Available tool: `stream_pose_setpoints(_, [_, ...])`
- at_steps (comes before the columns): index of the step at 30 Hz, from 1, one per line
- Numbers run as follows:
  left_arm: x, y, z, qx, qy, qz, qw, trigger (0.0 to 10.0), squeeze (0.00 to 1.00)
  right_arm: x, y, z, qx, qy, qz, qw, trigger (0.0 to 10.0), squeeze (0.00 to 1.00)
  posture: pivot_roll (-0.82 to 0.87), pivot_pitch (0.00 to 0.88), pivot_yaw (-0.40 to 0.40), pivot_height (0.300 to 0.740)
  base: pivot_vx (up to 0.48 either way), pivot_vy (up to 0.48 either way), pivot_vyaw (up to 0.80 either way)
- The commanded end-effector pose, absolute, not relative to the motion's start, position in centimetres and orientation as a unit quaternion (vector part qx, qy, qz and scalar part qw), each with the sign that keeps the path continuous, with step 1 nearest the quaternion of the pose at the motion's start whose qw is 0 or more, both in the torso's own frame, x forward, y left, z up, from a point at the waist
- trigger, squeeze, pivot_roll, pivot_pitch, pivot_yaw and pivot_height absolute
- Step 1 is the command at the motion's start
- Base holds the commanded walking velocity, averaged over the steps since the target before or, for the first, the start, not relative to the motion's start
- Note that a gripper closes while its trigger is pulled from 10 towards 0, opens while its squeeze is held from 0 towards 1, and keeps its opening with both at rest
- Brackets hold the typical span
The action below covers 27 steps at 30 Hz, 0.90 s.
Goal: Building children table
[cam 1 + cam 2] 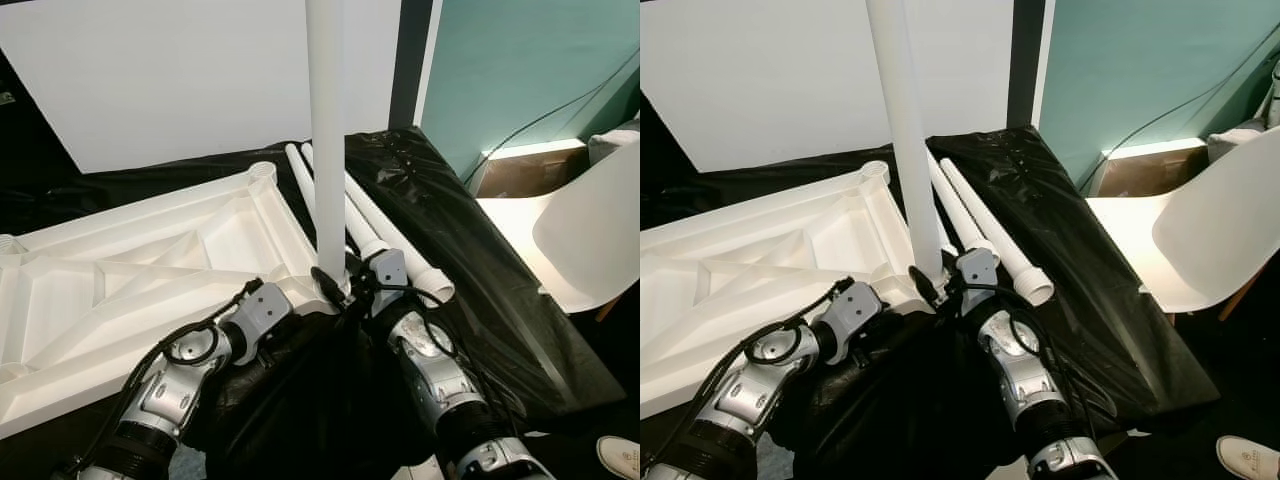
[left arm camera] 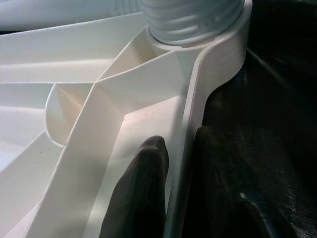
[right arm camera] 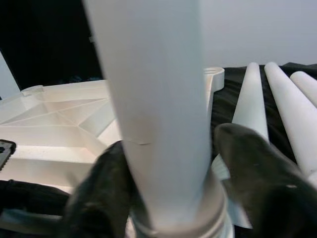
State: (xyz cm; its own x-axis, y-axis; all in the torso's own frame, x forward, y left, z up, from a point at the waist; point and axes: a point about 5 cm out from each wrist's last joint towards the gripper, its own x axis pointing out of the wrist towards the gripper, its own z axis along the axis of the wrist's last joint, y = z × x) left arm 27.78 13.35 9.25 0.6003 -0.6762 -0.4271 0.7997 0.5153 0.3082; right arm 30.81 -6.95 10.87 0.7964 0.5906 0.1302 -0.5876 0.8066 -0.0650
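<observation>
Right end effector (image 1: 345,285) clenching upright leg (image 1: 327,140) in tabletop (image 1: 150,270) corner socket; left end effector (image 1: 262,300) pinching the rim at nine o'clock. Spare legs (image 1: 380,230) lying at one o'clock, probably awaiting fitting.

Silver jointed arms, black cables, black-fingered hands

We see a home room: teal wall (image 1: 520,70), white moulded chair (image 1: 585,235), black plastic sheeting (image 1: 470,270) spread underneath.
</observation>
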Motion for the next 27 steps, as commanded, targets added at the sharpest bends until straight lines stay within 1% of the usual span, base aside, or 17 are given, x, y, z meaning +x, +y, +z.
stream_pose_setpoints(1, [26.4,13.7,7.0,0.232,0.184,-0.464,0.835,10.0,0.00,31.2,-8.8,9.9,-0.009,-0.036,0.310,0.950,10.0,1.00,0.02,0.000,0.033,0.740,0.000,0.000,0.00])
stream_pose_setpoints(2, [26.4,13.7,7.0,0.232,0.183,-0.464,0.835,10.0,0.00,31.4,-8.9,10.2,-0.015,-0.037,0.332,0.943,10.0,1.00,0.02,0.000,0.033,0.740,0.000,0.000,0.00])
stream_pose_setpoints(3, [26.4,13.7,7.0,0.232,0.183,-0.464,0.835,10.0,0.00,31.4,-8.9,10.2,-0.015,-0.037,0.332,0.943,10.0,1.00,0.02,0.000,0.033,0.740,0.000,0.000,0.00])
stream_pose_setpoints(4, [26.4,13.6,7.0,0.232,0.182,-0.465,0.835,10.0,0.00,31.7,-9.1,10.7,-0.026,-0.041,0.357,0.933,10.0,0.00,0.02,0.000,0.030,0.740,0.000,0.000,0.00])
stream_pose_setpoints(5, [26.4,13.5,6.9,0.231,0.182,-0.465,0.835,10.0,0.00,32.0,-9.4,11.2,-0.037,-0.043,0.377,0.924,10.0,0.00,0.02,0.000,0.029,0.740,0.000,0.000,0.00])
stream_pose_setpoints(6, [26.4,13.5,6.9,0.231,0.182,-0.465,0.835,10.0,0.00,32.0,-9.4,11.2,-0.037,-0.043,0.377,0.924,10.0,0.00,0.02,0.000,0.029,0.740,0.000,0.000,0.00])
stream_pose_setpoints(8, [26.4,13.3,6.9,0.230,0.181,-0.466,0.835,10.0,0.00,32.5,-10.0,11.9,-0.054,-0.042,0.412,0.909,10.0,0.00,0.02,0.000,0.026,0.740,0.000,0.000,0.00])
stream_pose_setpoints(9, [26.4,13.3,6.9,0.230,0.181,-0.466,0.835,10.0,0.00,32.5,-10.0,11.9,-0.054,-0.042,0.412,0.909,10.0,0.00,0.02,0.000,0.026,0.740,0.000,0.000,0.00])
stream_pose_setpoints(11, [26.4,13.2,6.9,0.229,0.180,-0.467,0.835,10.0,0.00,32.8,-10.3,12.3,-0.070,-0.031,0.447,0.891,10.0,0.00,0.02,0.000,0.024,0.740,0.000,0.000,0.00])
stream_pose_setpoints(12, [26.4,13.2,6.9,0.229,0.180,-0.467,0.835,10.0,0.00,32.8,-10.3,12.3,-0.070,-0.031,0.447,0.891,10.0,0.00,0.02,0.000,0.024,0.740,0.000,0.000,0.00])
stream_pose_setpoints(14, [26.4,13.2,6.8,0.229,0.180,-0.467,0.835,10.0,0.00,33.2,-10.6,12.6,-0.093,-0.027,0.467,0.879,10.0,0.00,0.02,0.000,0.024,0.740,0.000,0.000,0.00])
stream_pose_setpoints(16, [26.4,13.2,6.8,0.229,0.180,-0.467,0.835,10.0,0.00,33.4,-10.7,12.8,-0.100,-0.024,0.475,0.874,10.0,0.00,0.02,0.000,0.023,0.740,0.000,0.000,0.00])
stream_pose_setpoints(20, [26.3,13.3,6.8,0.230,0.181,-0.468,0.834,10.0,0.00,34.0,-10.4,13.8,-0.135,-0.022,0.516,0.846,10.0,0.00,0.02,0.000,0.026,0.740,0.000,0.000,0.00])
stream_pose_setpoints(22, [26.2,13.3,6.8,0.231,0.181,-0.468,0.834,10.0,0.00,34.1,-10.3,13.9,-0.140,-0.021,0.521,0.842,10.0,0.00,0.03,0.000,0.027,0.740,0.000,0.000,0.00])
stream_pose_setpoints(23, [26.2,13.3,6.8,0.232,0.181,-0.469,0.833,10.0,0.00,34.4,-10.2,14.0,-0.149,-0.018,0.532,0.833,10.0,0.00,0.03,0.000,0.028,0.740,0.000,0.000,0.00])
stream_pose_setpoints(27, [26.2,13.4,6.8,0.233,0.181,-0.469,0.833,10.0,0.00,34.5,-10.0,14.0,-0.154,-0.016,0.542,0.826,10.0,0.00,0.03,0.000,0.029,0.740,0.000,0.000,0.00])
